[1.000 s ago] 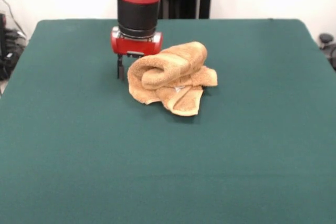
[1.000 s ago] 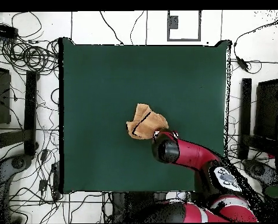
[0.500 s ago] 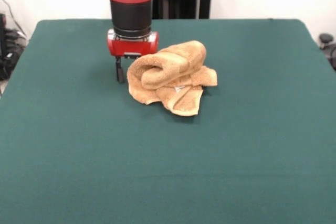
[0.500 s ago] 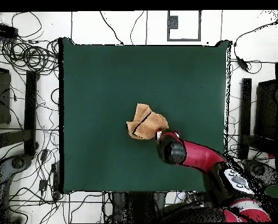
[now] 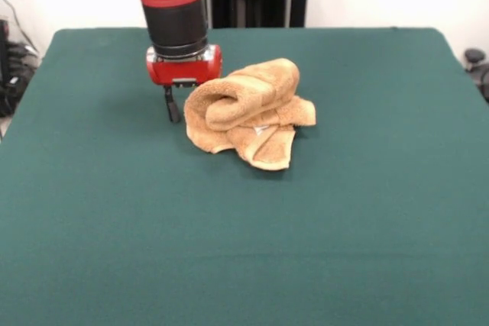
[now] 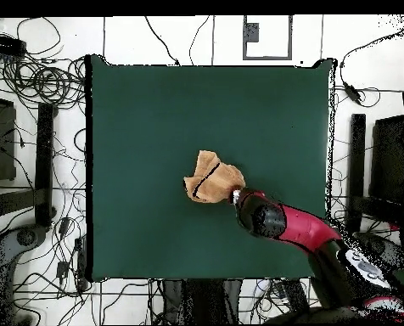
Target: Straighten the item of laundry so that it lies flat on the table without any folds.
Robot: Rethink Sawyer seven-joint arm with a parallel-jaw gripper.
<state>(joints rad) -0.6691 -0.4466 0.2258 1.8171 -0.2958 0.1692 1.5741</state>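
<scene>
Towel: golden-tan terry-cloth hand towel (image 5: 248, 113) bunched and rolled near centre of dark teal-green felt table (image 5: 244, 242)
Room: bare felt all round, edges well apart
Gripper: black-fingered gripper (image 5: 174, 106) just beside towel's edge, tip at the felt
Hidden: one finger visible, spread unreadable; overhead, arm covers it

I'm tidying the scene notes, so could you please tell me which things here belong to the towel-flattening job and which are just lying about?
Belongs to the job:
- towel, bunched and rolled
- green table
- pincer, beside the towel

Just lying about:
- cables on the floor round the table
- black stands beside it
</scene>
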